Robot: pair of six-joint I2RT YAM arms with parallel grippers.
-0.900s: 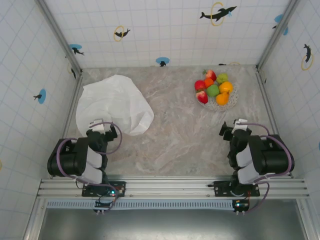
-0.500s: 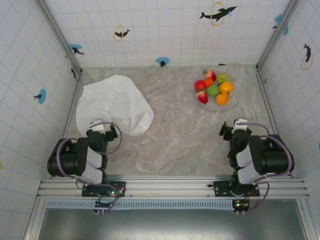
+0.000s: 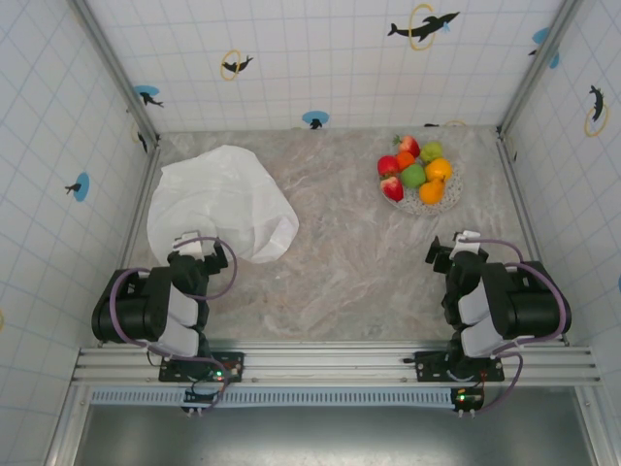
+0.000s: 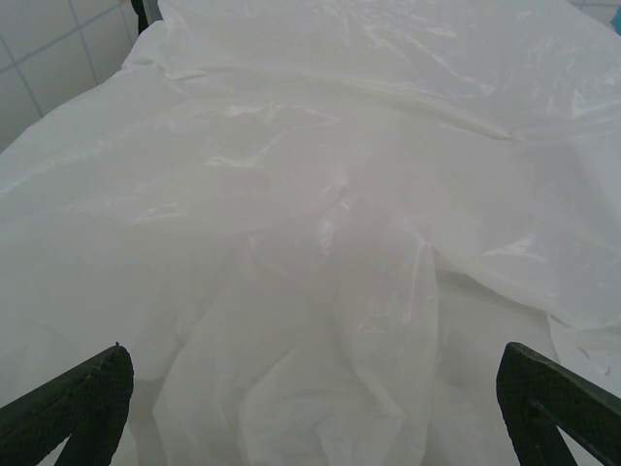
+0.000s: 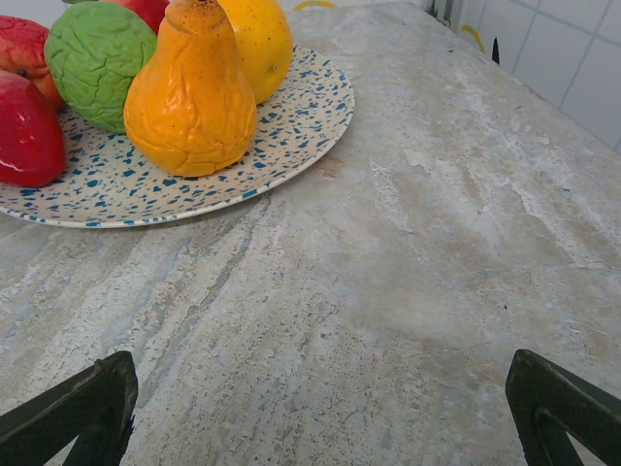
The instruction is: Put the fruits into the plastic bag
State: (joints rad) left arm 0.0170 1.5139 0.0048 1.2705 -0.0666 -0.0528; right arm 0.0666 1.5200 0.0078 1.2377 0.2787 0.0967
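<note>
The marble-look table (image 3: 369,272) carries everything. On its left half lies the plastic bag (image 3: 221,199), a wrinkled white heap whose near edge reaches just in front of the left gripper (image 3: 202,250). That gripper's jaws stand wide apart with nothing between them. The right gripper (image 3: 454,249) is also spread and empty, low over bare table on the right. At the far right sits a speckled plate (image 3: 444,201). The fruits (image 3: 414,173) are piled on it, well apart from the bag
</note>
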